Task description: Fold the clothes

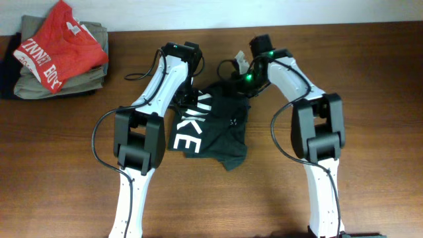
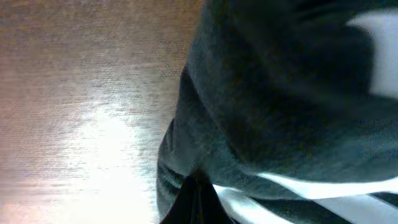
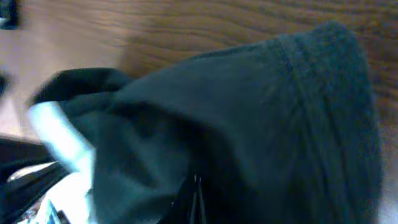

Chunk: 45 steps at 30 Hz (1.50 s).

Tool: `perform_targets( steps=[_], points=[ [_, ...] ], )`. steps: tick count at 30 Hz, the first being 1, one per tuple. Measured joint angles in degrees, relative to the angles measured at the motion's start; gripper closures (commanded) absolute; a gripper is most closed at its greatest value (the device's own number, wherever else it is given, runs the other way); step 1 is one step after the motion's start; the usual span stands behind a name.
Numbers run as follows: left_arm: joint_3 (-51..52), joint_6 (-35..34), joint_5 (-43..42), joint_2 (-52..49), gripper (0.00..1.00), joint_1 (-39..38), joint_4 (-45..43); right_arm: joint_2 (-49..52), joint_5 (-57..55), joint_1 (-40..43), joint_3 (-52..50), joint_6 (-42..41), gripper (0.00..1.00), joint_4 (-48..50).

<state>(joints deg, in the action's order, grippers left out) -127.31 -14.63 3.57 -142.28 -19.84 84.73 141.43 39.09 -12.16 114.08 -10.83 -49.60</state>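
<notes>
Midway across the brown wooden table [image 1: 370, 79], the dark charcoal-black short-sleeved T-shirt of soft fabric [image 1: 218, 125] lies rumpled between the two arms. Its large white "NIKE" lettering faces up on the left half, and its far edge is gathered toward the wrists. The left gripper [image 2: 198, 190] is pressed together on a fold of that dark cloth beside the lettering. The right gripper [image 3: 194, 196] pinches the thick hemmed edge on the other side in the same way.

The step in hand looks like taking the far edge to make a fold. To do it well, both arms should rise together and draw slightly apart, so the edge runs taut and level between them. They should then carry it over toward the near hem without dragging the lower layer, and let go only once the cloth lies flat and the edges line up.

Well apart, at the far left corner, a red T-shirt with white lettering [image 1: 63, 43] sits on a stack of khaki-olive folded garments [image 1: 92, 76].
</notes>
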Motion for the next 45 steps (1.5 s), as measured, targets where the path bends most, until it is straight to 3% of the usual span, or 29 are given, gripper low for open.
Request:
perform_targets(
  steps=[7, 14, 25, 29, 38, 45],
  points=[
    [0.0, -2.27, 4.48, 0.0, 0.99, 1.62, 5.44, 1.03, -2.51, 2.4, 0.0, -2.67, 0.96, 1.53],
    [0.0, -3.02, 3.89, 0.33, 1.0, 4.59, 2.71, 1.03, -6.34, 7.74, 1.31, -2.93, 0.96, 1.9],
    [0.37, 2.97, -18.36, 5.68, 0.99, -3.87, -16.79, 1.03, -8.28, 8.22, 2.01, -4.22, 0.96, 0.96],
    [3.8, 2.97, -22.29, 5.68, 0.99, -4.81, -21.33, 1.03, -8.61, 8.22, 2.19, -4.33, 0.96, 0.24],
    [7.63, 2.84, -23.08, 1.14, 0.99, -2.75, -19.78, 1.03, -8.83, 8.26, 2.29, -4.39, 0.96, 0.15],
    [6.97, 2.84, -17.84, 1.27, 1.0, -2.08, -14.69, 1.03, -9.53, 10.29, 2.91, -4.42, 0.96, -1.11]
  ],
)
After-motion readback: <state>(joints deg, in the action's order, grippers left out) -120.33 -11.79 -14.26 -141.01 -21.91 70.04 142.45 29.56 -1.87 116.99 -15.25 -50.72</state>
